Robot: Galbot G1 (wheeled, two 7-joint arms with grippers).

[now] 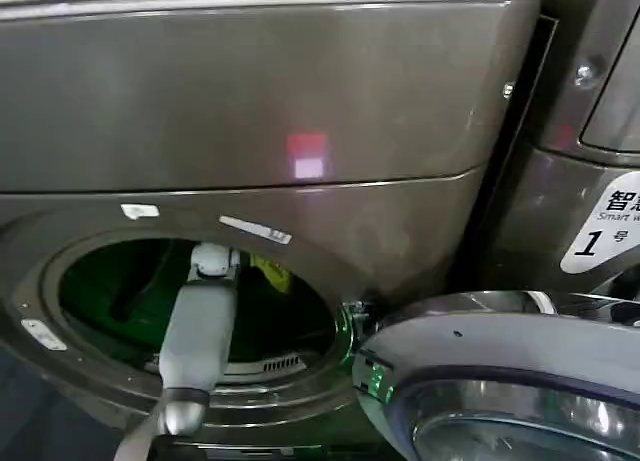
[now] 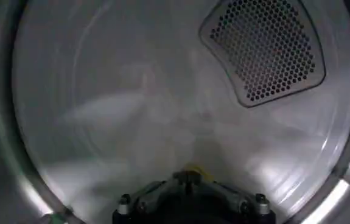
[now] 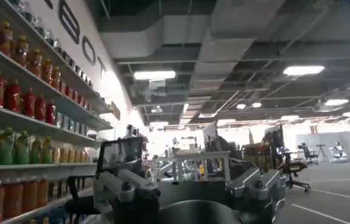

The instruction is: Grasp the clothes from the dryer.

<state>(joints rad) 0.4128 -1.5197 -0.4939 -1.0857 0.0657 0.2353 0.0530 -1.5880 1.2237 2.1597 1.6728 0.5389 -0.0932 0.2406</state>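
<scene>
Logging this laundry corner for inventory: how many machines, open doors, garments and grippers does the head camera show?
Bronze-grey front-loading machines: 2
Open chrome-rimmed glass door: 1
Yellow-green fabric bundle: 1
Left gripper, inside the drum: 1
Total: 5

Head camera overlooks the dryer; left wrist inside drum; right wrist faces away.

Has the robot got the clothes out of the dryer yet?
Not yet. The dryer door is already open, and the left arm reaches inside the drum. A bit of yellow-green cloth, likely the clothes, shows beside its wrist, and a yellow scrap sits at the left gripper. Whether it is gripped is unclear. Pulling the clothes out is left. The right gripper waits, facing the room.
</scene>
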